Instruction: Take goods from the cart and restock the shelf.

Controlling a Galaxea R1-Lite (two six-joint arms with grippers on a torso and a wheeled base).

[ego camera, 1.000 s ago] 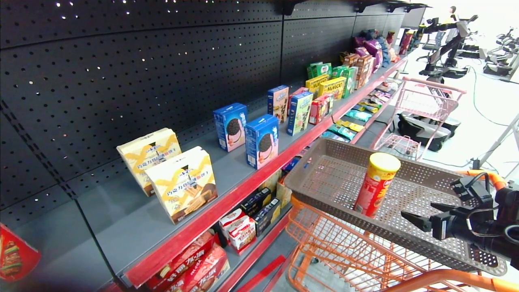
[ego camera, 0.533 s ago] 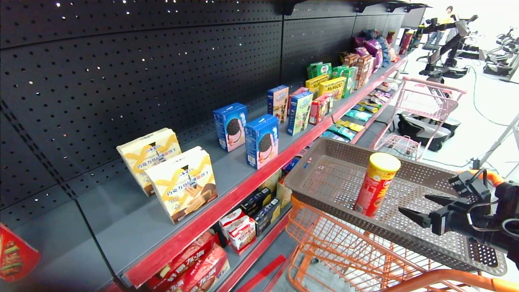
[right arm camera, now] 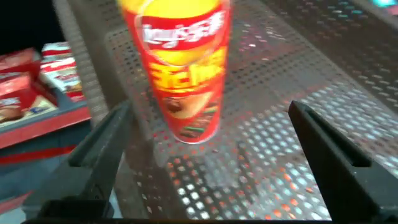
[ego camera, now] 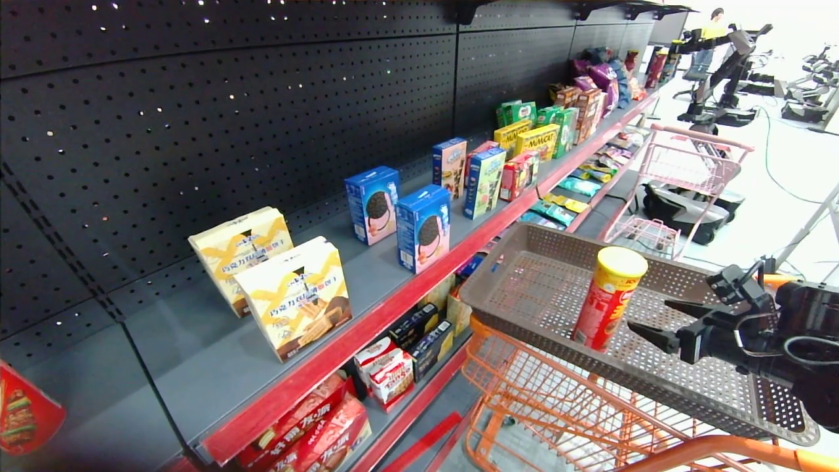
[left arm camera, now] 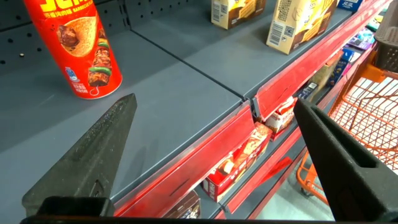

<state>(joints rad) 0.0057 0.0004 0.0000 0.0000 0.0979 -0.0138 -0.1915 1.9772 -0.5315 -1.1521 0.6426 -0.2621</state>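
The right fingers [ego camera: 655,335] [right arm camera: 96,155] are spread wide and hold nothing. Straight ahead of their tips, in line with the gap but not touching either one, stands the can [ego camera: 608,298] [right arm camera: 183,68], upright, red with a yellow lid. Under the fingers and around the can lies the bare perforated floor of a brown tray [ego camera: 524,328], so there is open room on both sides of the can. The tray's raised rim runs below and behind the fingers. The tray rests on top of the orange cart [ego camera: 524,400].

The left fingers [left arm camera: 93,155] are also wide apart and grip nothing. They hang above the front of the grey shelf [left arm camera: 186,81], whose red front edge crosses between them. Ahead of one fingertip, well apart from it, a second red can [left arm camera: 81,50] stands upright on the shelf. From that can a stretch of bare shelf runs to the yellow boxes [left arm camera: 298,22] ahead of the other finger. In the head view, blue boxes [ego camera: 423,226] stand farther along the shelf.

Compared with a second ago, the right fingers have moved forward and a little higher, and their tips are now nearer the can. The can has not shifted.
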